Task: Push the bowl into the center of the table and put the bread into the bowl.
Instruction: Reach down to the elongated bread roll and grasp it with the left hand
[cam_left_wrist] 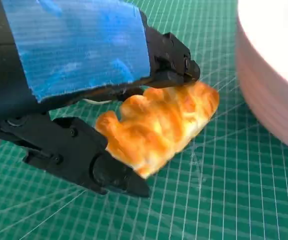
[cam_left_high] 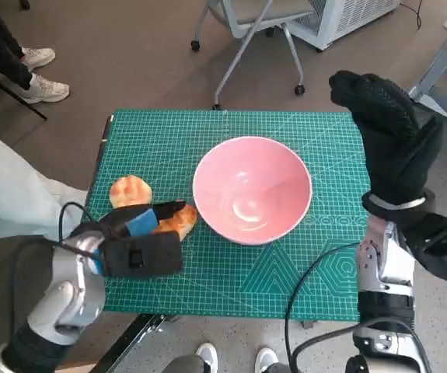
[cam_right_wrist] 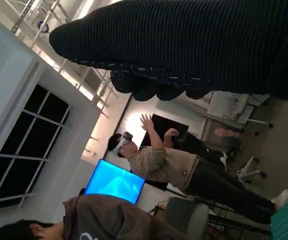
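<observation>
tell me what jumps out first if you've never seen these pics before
The big pink bowl sits near the middle of the green cutting mat. Just beside it, the left hand has its black fingers closed around a golden bread, with a second round bread lying next to it. The gloved right hand hangs raised at the mat's far right edge, holding nothing.

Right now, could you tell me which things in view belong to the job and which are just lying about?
Job:
- bowl, on the mat
- bread, between the left hand's fingers
- right hand, raised beside the bowl, holding nothing

Lying about:
- second bread, on the mat beside the left hand
- chair
- people nearby
</observation>
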